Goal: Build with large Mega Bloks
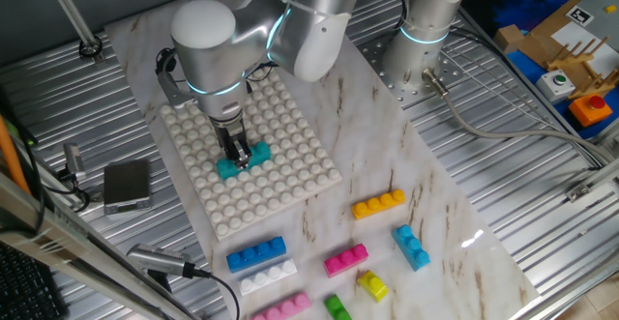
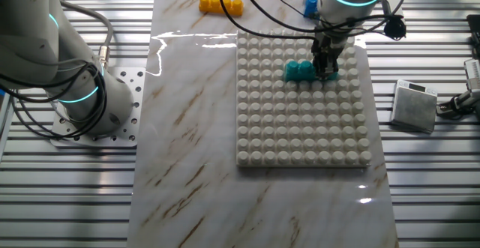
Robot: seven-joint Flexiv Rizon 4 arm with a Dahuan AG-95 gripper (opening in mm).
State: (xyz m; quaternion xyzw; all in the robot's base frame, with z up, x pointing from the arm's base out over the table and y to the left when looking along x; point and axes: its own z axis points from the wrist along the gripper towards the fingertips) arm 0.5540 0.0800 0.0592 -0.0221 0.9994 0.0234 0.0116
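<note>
A teal Mega Blok (image 1: pixel 245 161) (image 2: pixel 300 71) sits on the white studded baseplate (image 1: pixel 290 175) (image 2: pixel 300 135), near its middle. My gripper (image 1: pixel 236 153) (image 2: pixel 326 67) points straight down, its fingers closed around the middle of this brick. Loose bricks lie on the marble beyond the plate: orange (image 1: pixel 378 204) (image 2: pixel 220 5), light blue (image 1: pixel 411 247) (image 2: pixel 310 7), blue (image 1: pixel 256 254), white (image 1: pixel 268 277), magenta (image 1: pixel 346 259), pink (image 1: pixel 280 307), yellow (image 1: pixel 372 284) and green (image 1: pixel 337 307).
The arm's base (image 1: pixel 421 59) (image 2: pixel 82 98) stands beside the marble board. A small grey box (image 1: pixel 127 185) (image 2: pixel 415 106) with cables lies off the baseplate's side. A cardboard box with parts (image 1: pixel 566 54) is at the far corner.
</note>
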